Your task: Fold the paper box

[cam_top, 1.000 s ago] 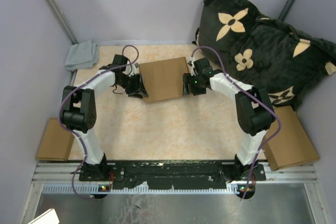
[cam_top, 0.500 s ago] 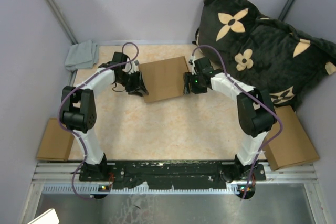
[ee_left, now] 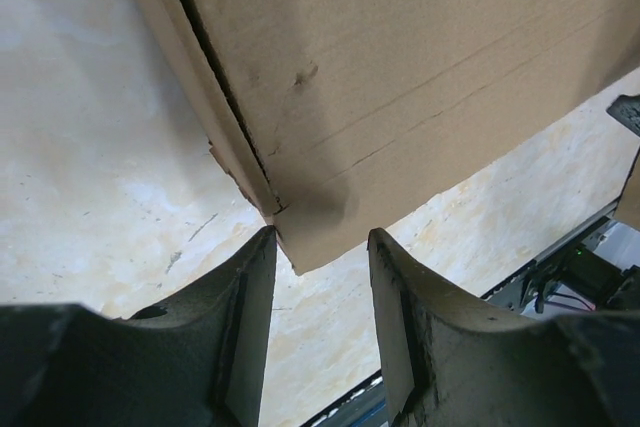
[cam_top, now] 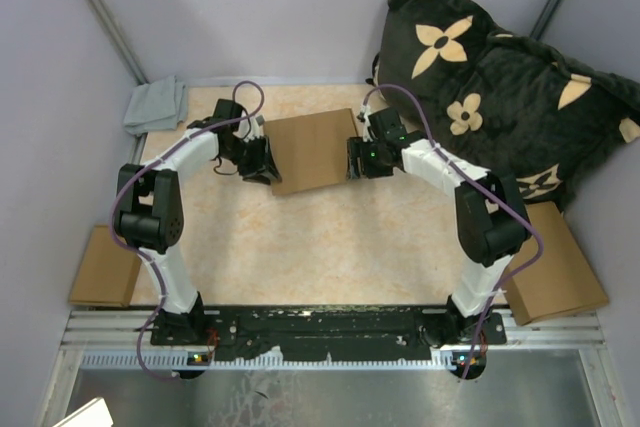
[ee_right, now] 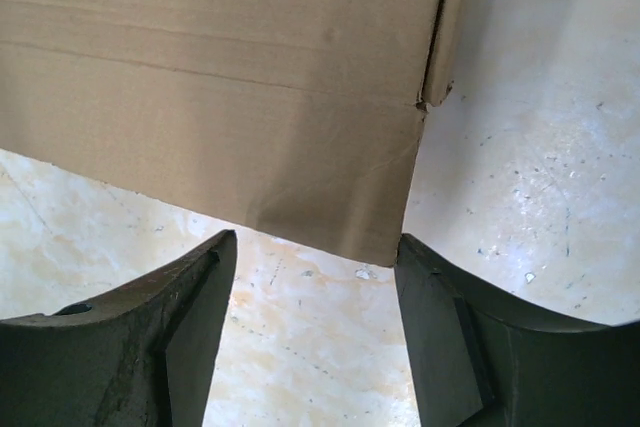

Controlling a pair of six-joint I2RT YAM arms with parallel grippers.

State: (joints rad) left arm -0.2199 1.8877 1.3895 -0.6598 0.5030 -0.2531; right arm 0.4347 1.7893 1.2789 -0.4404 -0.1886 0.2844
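The paper box (cam_top: 312,150) lies shut and flat on the table as a shallow brown mailer, between my two grippers. My left gripper (cam_top: 262,162) is closed on its left near corner. In the left wrist view that corner of the box (ee_left: 400,67) is pinched between the tips of my left gripper (ee_left: 320,247). My right gripper (cam_top: 354,159) is open at the box's right edge. In the right wrist view the box (ee_right: 220,77) ends just ahead of the open right gripper (ee_right: 316,242), its corner by the right fingertip.
A grey cloth (cam_top: 156,104) lies at the back left corner. A black flowered pillow (cam_top: 500,87) fills the back right. A smaller flat cardboard piece (cam_top: 105,267) lies off the table's left edge and another brown box (cam_top: 553,265) off its right edge.
Both grippers have hardly moved at the box's sides. The box stays about where it was.
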